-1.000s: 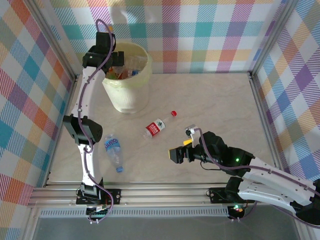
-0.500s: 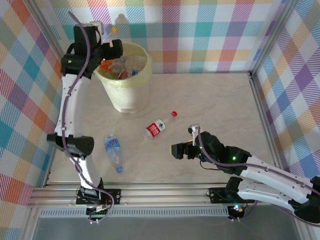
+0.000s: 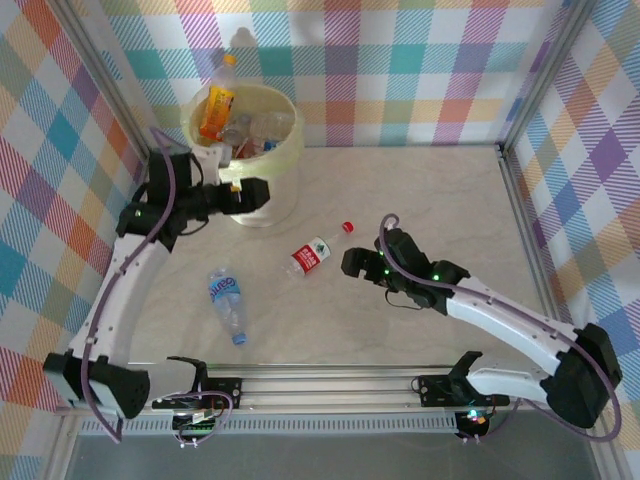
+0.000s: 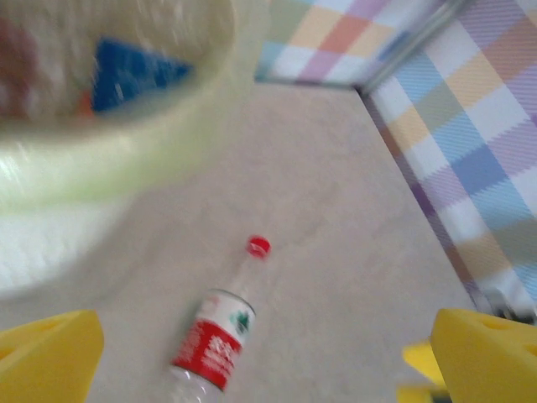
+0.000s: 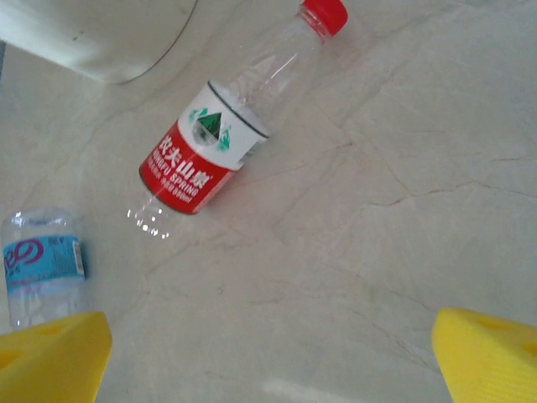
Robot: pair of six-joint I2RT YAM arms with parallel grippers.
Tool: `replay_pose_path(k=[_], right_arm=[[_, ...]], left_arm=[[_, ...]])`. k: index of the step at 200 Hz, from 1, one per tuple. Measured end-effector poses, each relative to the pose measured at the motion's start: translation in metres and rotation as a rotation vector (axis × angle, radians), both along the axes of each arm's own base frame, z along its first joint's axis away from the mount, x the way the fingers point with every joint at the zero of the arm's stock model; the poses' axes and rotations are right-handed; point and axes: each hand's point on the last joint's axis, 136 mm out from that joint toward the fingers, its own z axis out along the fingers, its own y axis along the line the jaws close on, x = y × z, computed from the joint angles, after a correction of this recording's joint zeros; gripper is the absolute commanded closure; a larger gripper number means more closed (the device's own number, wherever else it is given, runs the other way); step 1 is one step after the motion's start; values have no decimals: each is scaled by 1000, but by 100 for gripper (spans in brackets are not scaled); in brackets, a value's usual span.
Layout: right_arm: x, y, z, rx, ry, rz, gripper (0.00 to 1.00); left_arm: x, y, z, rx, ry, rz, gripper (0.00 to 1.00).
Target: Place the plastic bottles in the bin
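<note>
The bin [image 3: 262, 195] stands at the back left, holding several plastic bottles; an orange-labelled one [image 3: 215, 105] sticks up at its far-left rim. A red-labelled bottle [image 3: 313, 256] with a red cap lies on the table, and a blue-labelled one [image 3: 228, 300] lies nearer the front left. My left gripper [image 3: 258, 194] hangs open against the bin's front, empty. From the left wrist I see the bin [image 4: 109, 159] and the red-labelled bottle [image 4: 220, 336]. My right gripper [image 3: 350, 263] is open just right of the red-labelled bottle [image 5: 214, 143], not touching it. The blue-labelled bottle [image 5: 42, 260] lies beyond.
Checked walls and metal frame rails [image 3: 520, 200] close in the table [image 3: 430, 200] on three sides. The bin's base [image 5: 101, 34] sits beyond the red-labelled bottle in the right wrist view.
My left arm swung across from over the bin to its front, and an orange-labelled bottle now shows at the rim. My right gripper advanced toward the red-labelled bottle.
</note>
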Motion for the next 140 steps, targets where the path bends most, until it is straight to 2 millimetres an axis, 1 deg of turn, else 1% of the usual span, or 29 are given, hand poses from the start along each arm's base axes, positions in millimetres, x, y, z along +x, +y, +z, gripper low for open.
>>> replay_pose_path(k=[16,33,47,67,82,97,118,140], right_arm=[[16,5,-4,20,19,-34,6],[36,16,-10,51,35,-62,8],[50,25,-15,72,51,-79,9],[71,42,-26,95,70,-103,9],[83,53,-36,117,86,-126,10],[90,59,-49,124,111,-152,13],[102,67,-67,123,145,-189,14],[113,75,-77,130,164,-222,15]], left_arm=[[-27,-5,-12,-19,15,-32,0],[-53,-7,-19,-47,11,-51,0],[-70,-7,-25,-65,10,-57,0],[-93,-9,-39,-86,28,-78,0],[-104,-8,-52,-93,50,-82,0],[-112,-7,-62,-98,72,-75,0],[-120,-4,-65,-105,66,-71,0],[-127,-2,-63,-112,55,-68,0]])
